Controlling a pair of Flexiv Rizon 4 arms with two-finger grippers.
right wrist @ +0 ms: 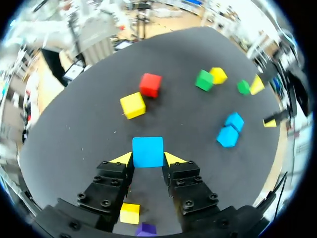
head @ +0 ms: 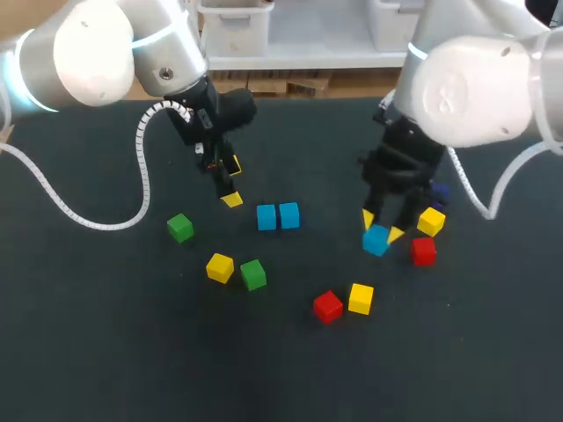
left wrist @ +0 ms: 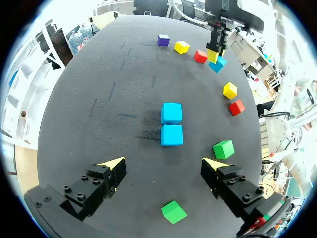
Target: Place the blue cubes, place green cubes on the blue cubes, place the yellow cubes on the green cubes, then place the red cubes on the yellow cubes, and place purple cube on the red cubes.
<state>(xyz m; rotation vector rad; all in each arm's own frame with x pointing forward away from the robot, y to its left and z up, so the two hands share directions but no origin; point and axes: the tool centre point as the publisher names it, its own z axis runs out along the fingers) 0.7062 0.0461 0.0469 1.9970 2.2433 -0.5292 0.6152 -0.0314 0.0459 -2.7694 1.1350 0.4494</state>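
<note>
My right gripper [head: 382, 227] [right wrist: 147, 158] is shut on a blue cube [head: 376, 239] [right wrist: 147, 151], one yellow tip against each side, low over the table at the right. Two more blue cubes [head: 266, 216] [head: 288, 214] sit touching side by side in the middle. My left gripper [head: 232, 183] [left wrist: 166, 163] hangs open and empty just left of that pair [left wrist: 172, 124]. Loose cubes lie around: green [head: 180, 228] [head: 253, 274], yellow [head: 220, 267] [head: 361, 298] [head: 431, 221], red [head: 328, 306] [head: 424, 251]. A purple cube [left wrist: 163, 40] lies behind my right gripper.
The dark table [head: 106, 352] has free room along its front and left. The red cube and yellow cube at the right lie close beside my right gripper. In the right wrist view a yellow cube [right wrist: 130, 213] and the purple cube [right wrist: 145, 229] show under the gripper.
</note>
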